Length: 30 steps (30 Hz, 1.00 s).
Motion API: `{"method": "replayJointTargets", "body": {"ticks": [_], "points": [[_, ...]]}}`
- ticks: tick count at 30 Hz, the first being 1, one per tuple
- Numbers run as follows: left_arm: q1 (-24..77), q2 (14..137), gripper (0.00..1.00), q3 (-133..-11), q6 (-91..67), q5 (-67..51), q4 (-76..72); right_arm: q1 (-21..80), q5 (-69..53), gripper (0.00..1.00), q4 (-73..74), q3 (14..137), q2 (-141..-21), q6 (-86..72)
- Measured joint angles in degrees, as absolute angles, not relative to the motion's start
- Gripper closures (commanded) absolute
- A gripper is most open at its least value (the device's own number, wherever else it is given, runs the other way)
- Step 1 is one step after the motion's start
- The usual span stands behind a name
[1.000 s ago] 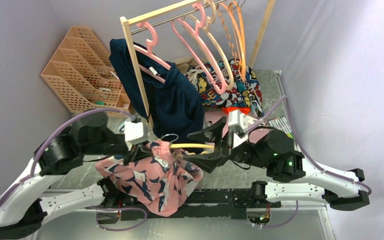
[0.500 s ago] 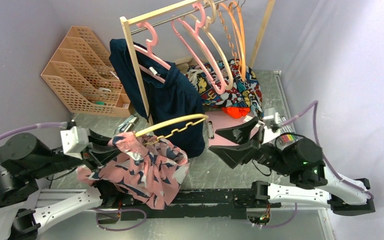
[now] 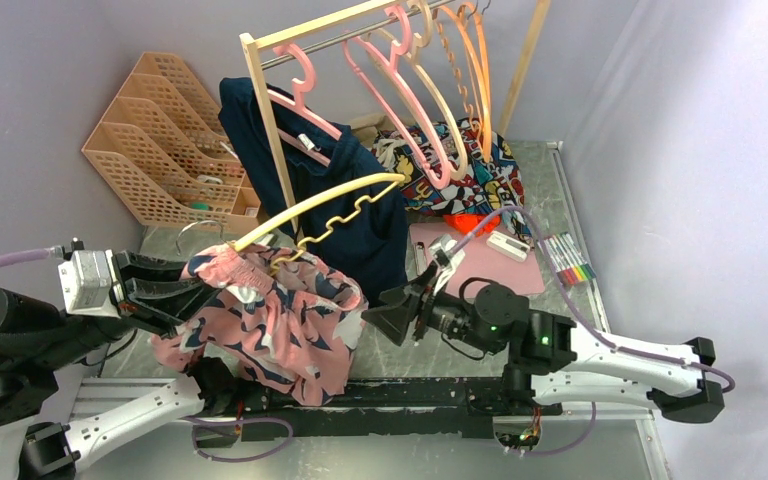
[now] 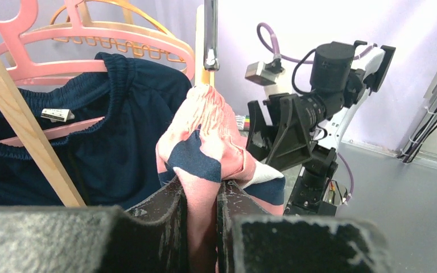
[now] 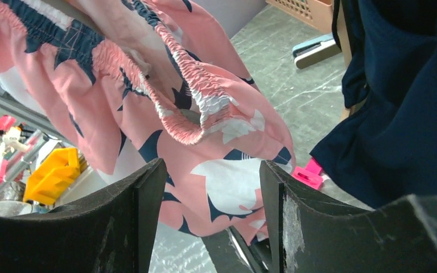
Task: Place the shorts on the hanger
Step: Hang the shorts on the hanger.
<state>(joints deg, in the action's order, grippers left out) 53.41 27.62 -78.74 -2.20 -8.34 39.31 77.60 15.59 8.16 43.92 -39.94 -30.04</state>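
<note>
Left claw [image 3: 188, 292] clamped on the shorts [image 3: 280, 325] at lower left; the hanger [image 3: 312, 205] slants across the navy garment [image 3: 360, 250] and wooden rack post [image 3: 268, 120]. Right claw [image 3: 392, 318] stands apart, empty, at centre.

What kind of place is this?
Probably a robot lab cell staged for laundry: plain lilac walls, white-and-black robot arms at a grey metal table, a wooden clothes rail with pink plastic hangers.

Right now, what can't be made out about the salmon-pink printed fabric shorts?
Top view: whether the thin pale yellow plastic hanger sits inside the shorts' waistband; fabric covers it.
Left wrist view: how deep the left gripper bites; fabric hides it.
Right wrist view: shorts' lower part, behind the right gripper.
</note>
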Motion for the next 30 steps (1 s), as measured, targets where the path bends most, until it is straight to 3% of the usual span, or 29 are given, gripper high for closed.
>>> {"method": "replayJointTargets", "body": {"ticks": [13, 20, 23, 29, 30], "points": [[53.41, 27.64, 0.93, -78.37, -2.85, -8.12, 37.89, 77.6, 19.99, 0.4, -3.51, 42.48, -46.39, -36.53], [53.41, 27.64, 0.93, -78.37, -2.85, -8.14, 37.8, 77.62, 22.11, 0.51, -5.54, 42.5, -47.59, -37.95], [53.41, 27.64, 0.93, -78.37, -2.85, -8.14, 37.78, 77.62, 22.11, 0.6, -5.63, 42.5, -48.82, -38.39], [53.41, 27.64, 0.93, -78.37, -2.87, -8.14, 37.78, 77.62, 22.33, 1.0, -4.97, 42.52, -49.39, -38.76], [53.41, 27.64, 0.93, -78.37, -2.92, -8.16, 37.8, 77.62, 22.57, 1.0, -4.64, 42.54, -49.39, -38.68]]}}
